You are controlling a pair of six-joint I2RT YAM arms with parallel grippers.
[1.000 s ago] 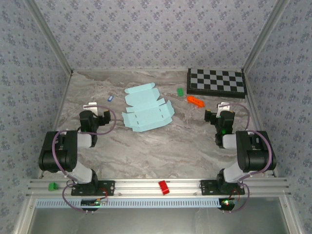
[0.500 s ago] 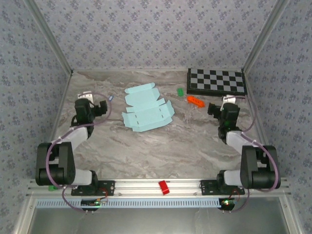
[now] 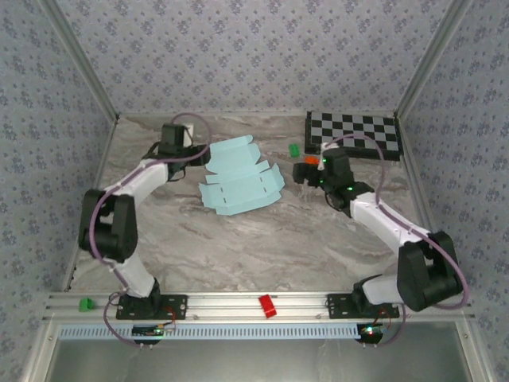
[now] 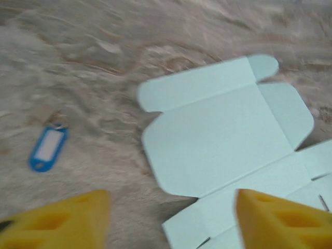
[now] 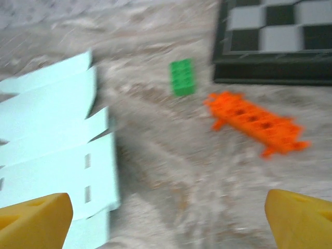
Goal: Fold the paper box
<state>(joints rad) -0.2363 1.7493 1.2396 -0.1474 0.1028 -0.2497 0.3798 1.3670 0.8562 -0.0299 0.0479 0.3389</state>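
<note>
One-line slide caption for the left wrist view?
Left end effector, open, by the flat paper box; blue key tag alongside.

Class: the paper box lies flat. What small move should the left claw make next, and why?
Probably lower the left claw onto the edge of the paper box under it, to lift a flap. The sheet lies flat and unfolded, the left claw hovers open above its left side, holding nothing, and the right claw is open at the other side.

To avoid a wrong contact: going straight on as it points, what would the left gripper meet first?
Probably the paper box, flat just ahead of the left gripper; the blue key tag lies aside. Depth is unclear.
</note>
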